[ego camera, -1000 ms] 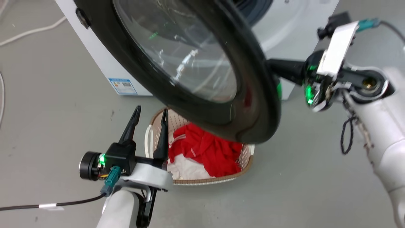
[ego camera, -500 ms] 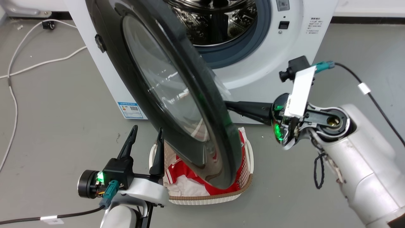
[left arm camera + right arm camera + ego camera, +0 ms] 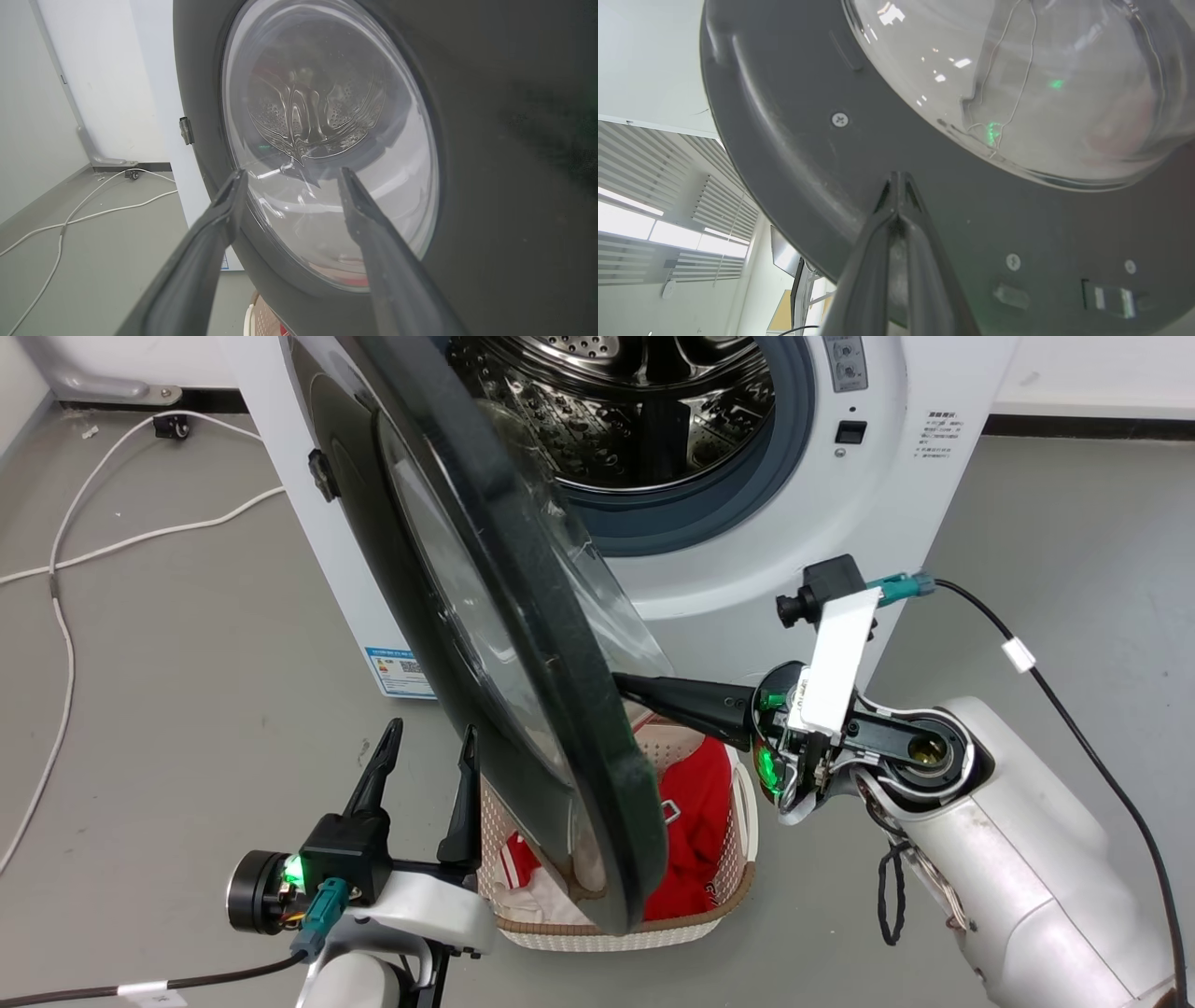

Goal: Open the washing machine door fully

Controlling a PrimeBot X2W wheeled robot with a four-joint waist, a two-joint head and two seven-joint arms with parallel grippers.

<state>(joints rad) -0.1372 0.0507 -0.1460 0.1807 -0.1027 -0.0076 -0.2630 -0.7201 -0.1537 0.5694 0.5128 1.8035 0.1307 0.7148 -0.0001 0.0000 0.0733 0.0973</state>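
Reaching up from low on my left, my left gripper [image 3: 432, 733] has its jaws spread apart with nothing between them. In the left wrist view they frame the lower part of the clear glass on the outer face of the washing machine door [image 3: 579, 728], close before it. Just beside that gripper a woven laundry basket [image 3: 742, 821] sits on the grey floor [image 3: 187, 709] under the door's bottom edge, holding red clothes [image 3: 695, 793] and some white cloth. On my right, the right gripper [image 3: 624, 683] comes in from the side with its fingers pointing left and its jaws pressed together, empty. In the right wrist view the joined tips [image 3: 896, 176] rest against the door's grey inner face, just below the bulging glass bowl [image 3: 1017, 70] and near a screw [image 3: 839, 120]. The door itself stands open, hinged at the left side of the white washing machine [image 3: 747, 588] and turned almost edge-on to my head camera, its black rim running from the top of that view down to the basket. Behind it the round opening is uncovered, showing the blue-grey rubber ring [image 3: 747, 485] and the perforated steel drum [image 3: 635, 401]. Farther left, a white cable [image 3: 56, 607] lies on the floor.
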